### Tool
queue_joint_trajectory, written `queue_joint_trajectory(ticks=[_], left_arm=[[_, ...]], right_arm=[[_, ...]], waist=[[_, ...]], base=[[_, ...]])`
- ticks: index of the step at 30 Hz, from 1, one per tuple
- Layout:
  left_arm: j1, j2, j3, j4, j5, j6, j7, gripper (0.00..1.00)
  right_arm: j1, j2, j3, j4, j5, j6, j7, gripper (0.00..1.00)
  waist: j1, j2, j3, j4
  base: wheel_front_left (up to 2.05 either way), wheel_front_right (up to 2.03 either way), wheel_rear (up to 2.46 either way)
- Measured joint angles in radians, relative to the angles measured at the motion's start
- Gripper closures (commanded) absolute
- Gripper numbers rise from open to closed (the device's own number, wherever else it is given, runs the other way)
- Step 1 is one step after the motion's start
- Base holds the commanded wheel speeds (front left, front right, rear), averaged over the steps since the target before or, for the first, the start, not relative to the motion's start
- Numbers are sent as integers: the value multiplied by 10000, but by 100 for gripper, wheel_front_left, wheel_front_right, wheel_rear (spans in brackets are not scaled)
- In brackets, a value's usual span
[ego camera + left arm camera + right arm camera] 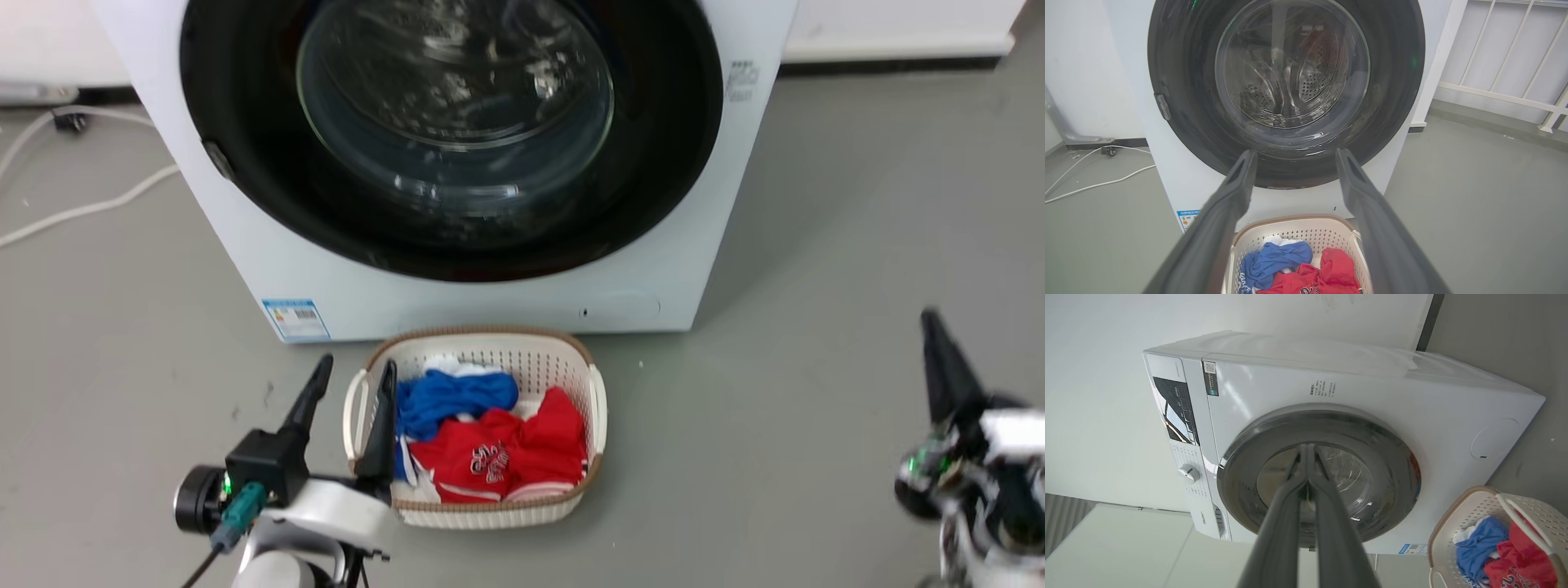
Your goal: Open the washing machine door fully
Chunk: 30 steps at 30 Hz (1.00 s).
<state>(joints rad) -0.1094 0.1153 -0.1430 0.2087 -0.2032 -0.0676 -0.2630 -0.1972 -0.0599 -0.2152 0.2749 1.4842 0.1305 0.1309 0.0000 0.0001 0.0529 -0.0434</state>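
The opening step had not yet begun: the washing machine door (453, 122) sat shut and flush in the front of the washing machine (490, 306), filling the upper middle of the head view, and neither gripper touched it. The left gripper (357, 365) hung low at the lower left of that frame, its two long dark fingers spread apart and empty, one fingertip over the left rim of the laundry basket (600, 400). The right gripper (1306, 447), blurred at the lower right of the head view, had its fingers pressed together at the tips with nothing between them. The door was a broad, glossy black disc with a bulging clear glass bowl at its centre, through which the perforated steel drum showed; the casing around it was smooth white. A small grey tab (1163, 106) sat on the black rim at the left of the left wrist view, and I judged it the likely catch side, though that was not certain. The next move probably called for lifting one gripper to that edge, hooking it, and swinging the door wide. The basket was pale, woven-look plastic holding soft red and blue clothes (498, 449), on a matte grey floor (816, 245).
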Motion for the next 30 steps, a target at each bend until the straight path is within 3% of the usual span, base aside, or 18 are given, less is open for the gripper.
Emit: queue_joint_trajectory(ticks=[13, 21, 30], left_arm=[[-1341, -221, -71, -675, 171, -203, 0, 0], [-1950, -357, -382, -901, 307, -374, 0, 0], [-2469, -408, -619, -1022, 393, -481, 0, 0]], right_arm=[[-5253, -1356, -428, 3751, 1189, 0, 1227, 100], [-8412, -2242, 437, 6205, 706, 0, 2086, 100], [-11110, -2479, 1603, 7898, -458, 0, 2763, 100]], waist=[[2, 0, 2154, 269], [2, 0, 3242, 735], [2, 0, 4150, 1156]], base=[[0, 0, 0], [0, 0, 0], [0, 0, 0]])
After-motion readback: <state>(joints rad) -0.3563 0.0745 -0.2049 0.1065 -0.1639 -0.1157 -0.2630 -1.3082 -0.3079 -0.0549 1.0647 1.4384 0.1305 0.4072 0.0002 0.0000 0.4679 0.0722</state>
